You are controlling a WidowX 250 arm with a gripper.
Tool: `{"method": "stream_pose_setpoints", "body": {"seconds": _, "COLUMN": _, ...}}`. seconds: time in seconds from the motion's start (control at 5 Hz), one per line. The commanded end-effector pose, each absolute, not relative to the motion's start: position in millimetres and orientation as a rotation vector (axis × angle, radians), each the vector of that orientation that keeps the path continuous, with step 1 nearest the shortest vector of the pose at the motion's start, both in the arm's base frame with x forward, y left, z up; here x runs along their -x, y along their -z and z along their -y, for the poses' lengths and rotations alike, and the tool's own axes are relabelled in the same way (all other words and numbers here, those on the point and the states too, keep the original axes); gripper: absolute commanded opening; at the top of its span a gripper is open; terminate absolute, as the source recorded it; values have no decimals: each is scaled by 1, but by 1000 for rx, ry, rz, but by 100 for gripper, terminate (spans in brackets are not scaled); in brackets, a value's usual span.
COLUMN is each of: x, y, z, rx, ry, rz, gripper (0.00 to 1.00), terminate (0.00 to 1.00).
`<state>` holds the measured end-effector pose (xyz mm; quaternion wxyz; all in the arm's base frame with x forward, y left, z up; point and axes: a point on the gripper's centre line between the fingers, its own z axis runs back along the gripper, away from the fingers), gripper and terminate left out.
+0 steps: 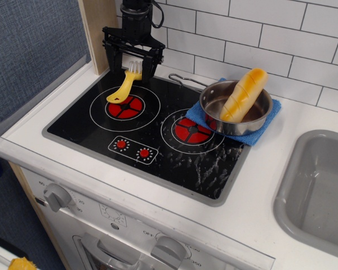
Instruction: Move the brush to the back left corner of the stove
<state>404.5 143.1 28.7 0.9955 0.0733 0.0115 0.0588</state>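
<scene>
The yellow brush [123, 89] stands tilted at the back left of the black stove [158, 143]. Its handle tip rests at the back edge of the left red burner [124, 106], and its white bristles point up between the fingers. My gripper [137, 66] hangs just above it near the tiled wall. The jaws are spread and the brush sits loose between them, lower than the finger pads.
A steel pan [236, 109] holding a bread loaf [245, 93] sits on a blue cloth [265, 126] at the stove's back right. A grey sink [318, 191] is at the far right. A wooden panel [96, 34] stands left of the gripper.
</scene>
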Motion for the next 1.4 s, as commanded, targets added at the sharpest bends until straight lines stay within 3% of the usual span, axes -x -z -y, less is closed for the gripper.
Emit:
{"method": "stream_pose_setpoints", "body": {"seconds": 0.0, "x": -402, "y": -91, "z": -143, "rx": -153, "ry": -120, "rz": 80, "gripper": 100, "terminate": 0}}
{"method": "stream_pose_setpoints", "body": {"seconds": 0.4, "x": -392, "y": -109, "z": -137, "rx": -160, "ry": -109, "rz": 96, "gripper": 100, "terminate": 0}}
{"method": "stream_pose_setpoints", "body": {"seconds": 1.0, "x": -390, "y": -105, "z": -132, "rx": -136, "ry": -101, "rz": 68, "gripper": 100, "terminate": 0}}
{"method": "stream_pose_setpoints", "body": {"seconds": 1.2, "x": -390, "y": -105, "z": -132, "rx": -136, "ry": -101, "rz": 68, "gripper": 100, "terminate": 100}}
